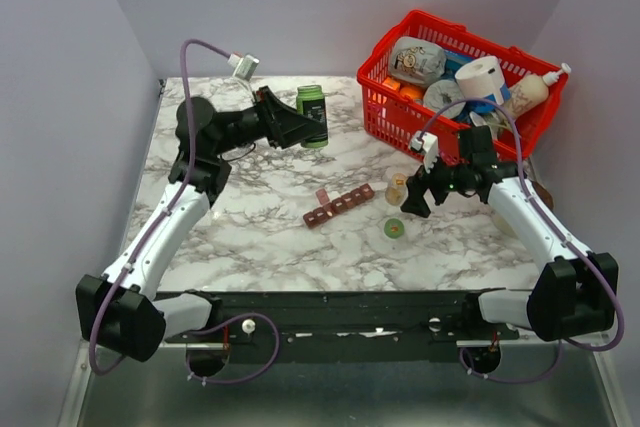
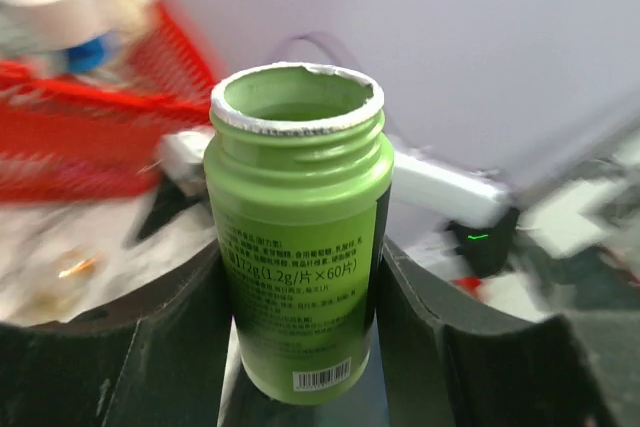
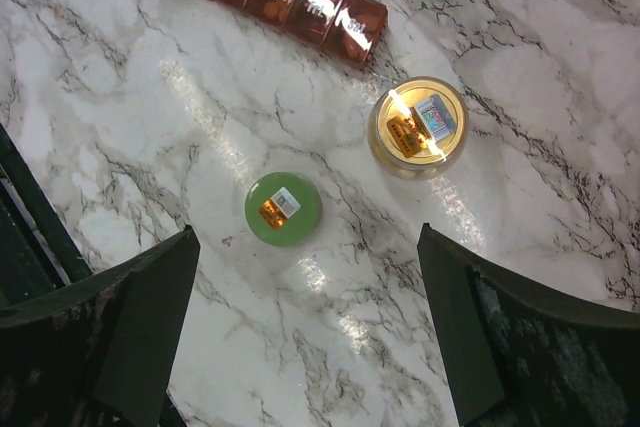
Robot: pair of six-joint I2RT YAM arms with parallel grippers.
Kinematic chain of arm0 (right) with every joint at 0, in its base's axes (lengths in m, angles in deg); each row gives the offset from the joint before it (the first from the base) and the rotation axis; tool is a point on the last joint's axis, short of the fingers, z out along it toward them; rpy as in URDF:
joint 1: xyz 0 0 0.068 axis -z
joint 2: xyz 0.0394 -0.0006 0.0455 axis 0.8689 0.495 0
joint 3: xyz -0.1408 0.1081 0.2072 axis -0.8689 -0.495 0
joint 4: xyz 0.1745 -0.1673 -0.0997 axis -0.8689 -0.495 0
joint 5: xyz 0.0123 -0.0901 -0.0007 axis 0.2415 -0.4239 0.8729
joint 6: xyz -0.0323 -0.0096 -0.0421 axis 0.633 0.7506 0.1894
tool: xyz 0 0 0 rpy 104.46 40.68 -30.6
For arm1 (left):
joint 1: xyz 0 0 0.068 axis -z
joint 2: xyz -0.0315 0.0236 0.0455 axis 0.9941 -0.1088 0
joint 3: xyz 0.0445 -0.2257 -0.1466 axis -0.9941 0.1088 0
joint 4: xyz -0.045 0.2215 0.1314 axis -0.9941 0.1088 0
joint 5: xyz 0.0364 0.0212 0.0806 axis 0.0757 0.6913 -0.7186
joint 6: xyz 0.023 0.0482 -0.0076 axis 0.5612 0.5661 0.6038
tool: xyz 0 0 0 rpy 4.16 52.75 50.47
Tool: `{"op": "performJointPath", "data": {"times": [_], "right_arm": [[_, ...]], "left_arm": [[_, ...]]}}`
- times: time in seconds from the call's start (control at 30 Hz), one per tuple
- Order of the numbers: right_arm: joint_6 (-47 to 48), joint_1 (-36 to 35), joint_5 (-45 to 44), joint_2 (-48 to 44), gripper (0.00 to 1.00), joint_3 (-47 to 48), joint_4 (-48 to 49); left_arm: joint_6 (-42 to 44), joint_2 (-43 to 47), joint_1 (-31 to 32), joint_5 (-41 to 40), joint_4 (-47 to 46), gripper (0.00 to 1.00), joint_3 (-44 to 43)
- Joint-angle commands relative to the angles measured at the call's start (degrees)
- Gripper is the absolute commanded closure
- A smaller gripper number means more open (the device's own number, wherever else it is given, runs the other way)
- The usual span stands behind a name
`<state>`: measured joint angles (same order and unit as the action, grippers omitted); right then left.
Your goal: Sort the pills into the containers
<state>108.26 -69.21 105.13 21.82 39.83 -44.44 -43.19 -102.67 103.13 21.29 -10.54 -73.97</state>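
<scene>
Overhead and wrist views of a marble table [image 1: 250, 237]. The left gripper [image 1: 300, 127], reaching toward the far edge, is clamped on an upright green bottle [image 2: 300, 247], one finger [image 2: 170, 347] pressed against each side. The bottle's mouth is uncapped, with a ragged white rim. Its base is clear of the table. The right gripper [image 1: 422, 197] hangs with its jaws spread wide and nothing between them, above a round green cap [image 3: 283, 209] and a small clear bottle with a gold top [image 3: 417, 127]. Both stand on the marble, apart from each other. The containers [image 1: 340, 205], a reddish-brown strip of day-labelled cells, lie diagonally at mid-table, just left of the small bottle, with one lid near the strip's left end raised. A red basket [image 1: 385, 112] of assorted items occupies the far right corner.
</scene>
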Motion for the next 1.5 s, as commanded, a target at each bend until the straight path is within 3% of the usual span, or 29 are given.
{"op": "performJointPath", "data": {"times": [0.0, 0.3, 0.47, 0.83, 1.47], "right_arm": [[0.4, 0.4, 0.2, 0.7, 0.0, 0.7, -0.6], [0.5, 0.4, 0.1, 1.1, 0.0, 0.9, -0.8], [0.6, 0.4, -0.2, 1.0, 0.0, 0.9, -0.8], [0.8, 0.4, -0.6, 0.6, 0.0, 0.9, -1.2], [0.9, 0.4, 0.0, -0.3, 0.0, 1.2, -2.0]], "left_arm": [[47.2, -1.6, -2.1, -3.7, 73.6, 1.0, -14.5], [53.4, -4.8, -2.4, 0.7, 75.8, 1.0, -10.0], [64.4, -9.9, -1.6, -7.3, 83.1, 1.0, -8.3], [74.7, -18.5, 7.3, -22.3, 79.6, 1.0, -6.7], [77.5, -31.0, 15.0, -34.3, 83.4, 1.0, -13.9]]}}
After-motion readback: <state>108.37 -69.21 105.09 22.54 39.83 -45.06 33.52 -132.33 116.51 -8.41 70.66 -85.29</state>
